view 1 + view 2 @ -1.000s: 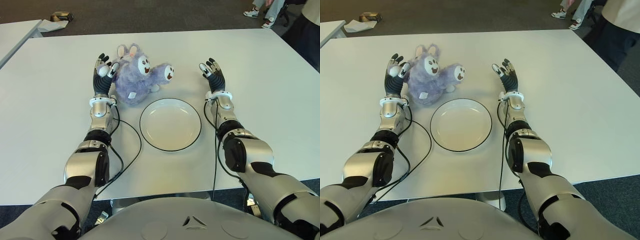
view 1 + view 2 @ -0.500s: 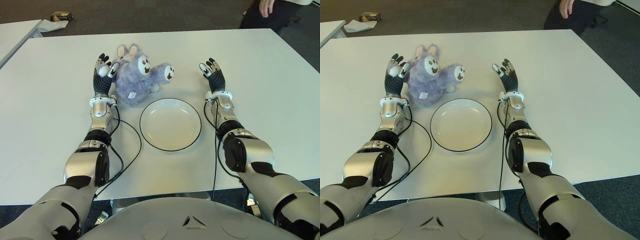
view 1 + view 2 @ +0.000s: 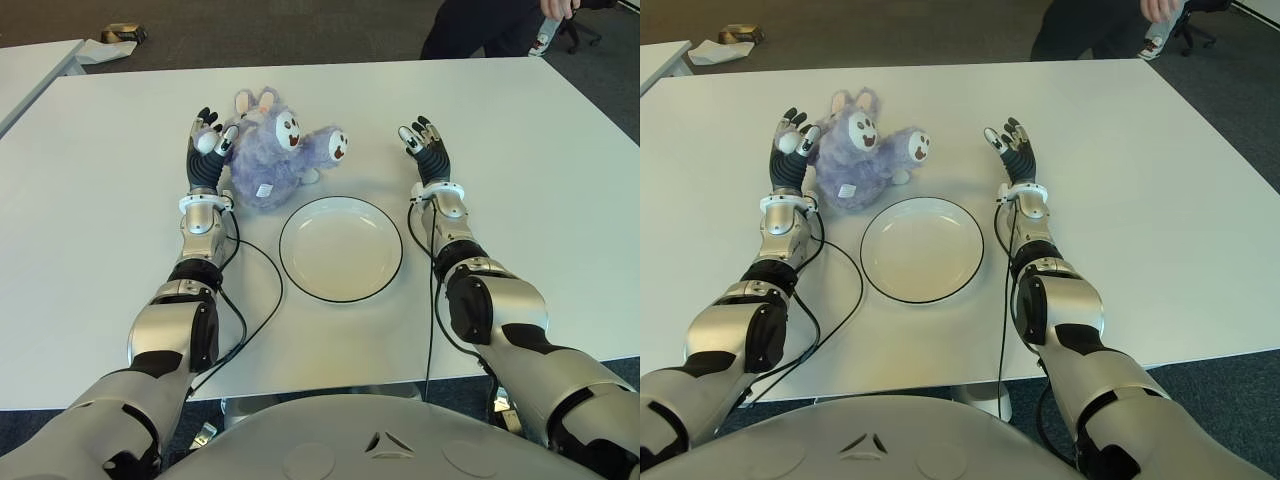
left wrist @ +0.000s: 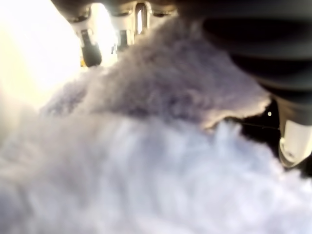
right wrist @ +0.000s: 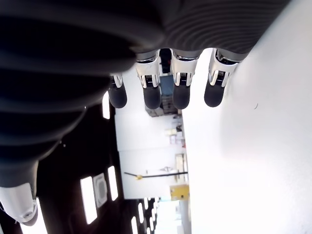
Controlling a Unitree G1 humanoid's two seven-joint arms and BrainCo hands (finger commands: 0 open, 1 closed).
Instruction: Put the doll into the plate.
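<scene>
A fluffy purple doll (image 3: 272,158) with white face patches lies on the white table (image 3: 520,150), just behind the left rim of a round white plate (image 3: 341,248) with a dark edge. My left hand (image 3: 206,148) stands upright against the doll's left side with its fingers spread; purple fur (image 4: 146,161) fills the left wrist view. To the right of the plate my right hand (image 3: 426,146) is raised with straight fingers (image 5: 152,92) and holds nothing. The plate has nothing on it.
A person in dark clothes (image 3: 480,25) stands at the table's far right edge. A second white table (image 3: 30,70) shows at the far left, with a small dark object (image 3: 122,33) on the floor behind it. Black cables (image 3: 262,290) run along both forearms.
Both hands, the doll and the plate have stayed put. The person beyond the far edge has moved left along the table.
</scene>
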